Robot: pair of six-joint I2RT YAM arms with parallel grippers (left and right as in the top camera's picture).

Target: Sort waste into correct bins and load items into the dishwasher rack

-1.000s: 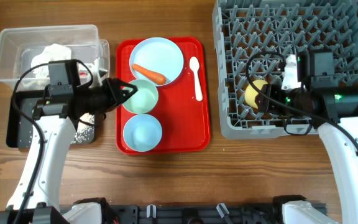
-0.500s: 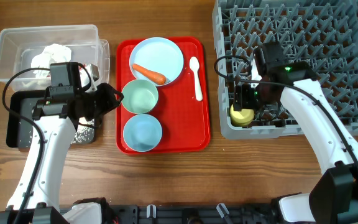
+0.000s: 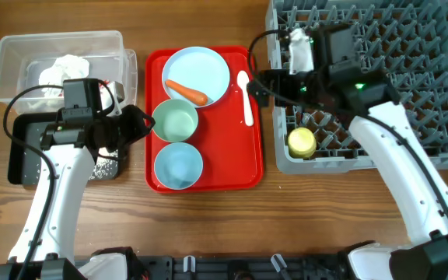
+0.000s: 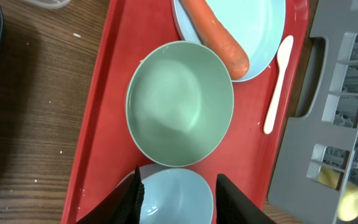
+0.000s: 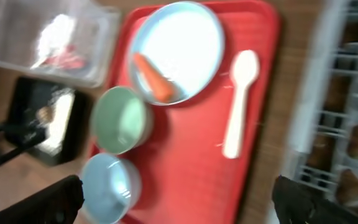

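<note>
A pale blue plate (image 3: pixel 197 71) with an orange carrot piece (image 3: pixel 187 92), a green bowl (image 3: pixel 176 120), a blue bowl (image 3: pixel 179 165) and a white spoon (image 3: pixel 245 97) lie on the red tray. The yellow cup (image 3: pixel 302 141) lies in the grey dishwasher rack (image 3: pixel 379 78). My left gripper (image 3: pixel 142 120) is open and empty at the tray's left edge; its wrist view shows its fingers (image 4: pixel 179 193) over the blue bowl (image 4: pixel 176 202), below the green bowl (image 4: pixel 180 112). My right gripper (image 3: pixel 261 84) is open and empty beside the spoon, its fingers (image 5: pixel 179 205) spread wide above the tray.
The clear tub (image 3: pixel 10 58) at the far left holds crumpled white paper (image 3: pixel 64 68) and a red-and-white wrapper. The black tray (image 3: pixel 29 159) in front of it carries white rice grains (image 3: pixel 103 159). The red tray (image 3: pixel 232 167) lies between the bins and the rack.
My right gripper let go of the yellow cup in the rack's front left corner and moved left and back toward the red tray. My left gripper drew back slightly from the green bowl.
</note>
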